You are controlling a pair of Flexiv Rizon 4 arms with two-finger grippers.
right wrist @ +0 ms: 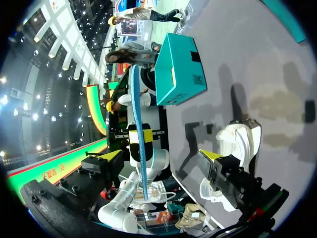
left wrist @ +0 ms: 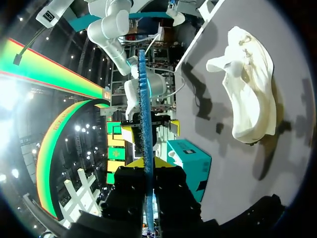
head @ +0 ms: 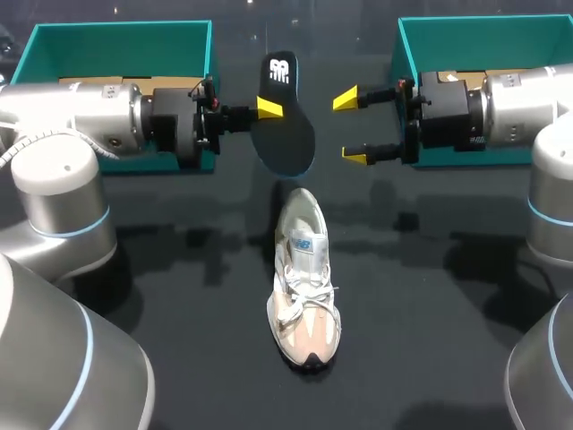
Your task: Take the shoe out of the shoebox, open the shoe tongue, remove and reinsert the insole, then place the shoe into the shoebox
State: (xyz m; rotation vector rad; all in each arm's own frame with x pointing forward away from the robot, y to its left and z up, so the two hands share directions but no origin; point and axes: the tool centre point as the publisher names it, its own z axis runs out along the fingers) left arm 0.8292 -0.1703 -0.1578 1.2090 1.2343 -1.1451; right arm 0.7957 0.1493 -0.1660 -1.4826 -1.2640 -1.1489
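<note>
Black table holds shoe; left jaws clamp insole

The head camera is looking down from above and behind onto the surface. The left wrist camera is looking along the left tool, the right one along the right tool, facing each other from near. All three are sharing the insole and the shoe.

insole: matt | shoe: cloth mesh | table: smooth matt | shoebox: cardboard
</note>
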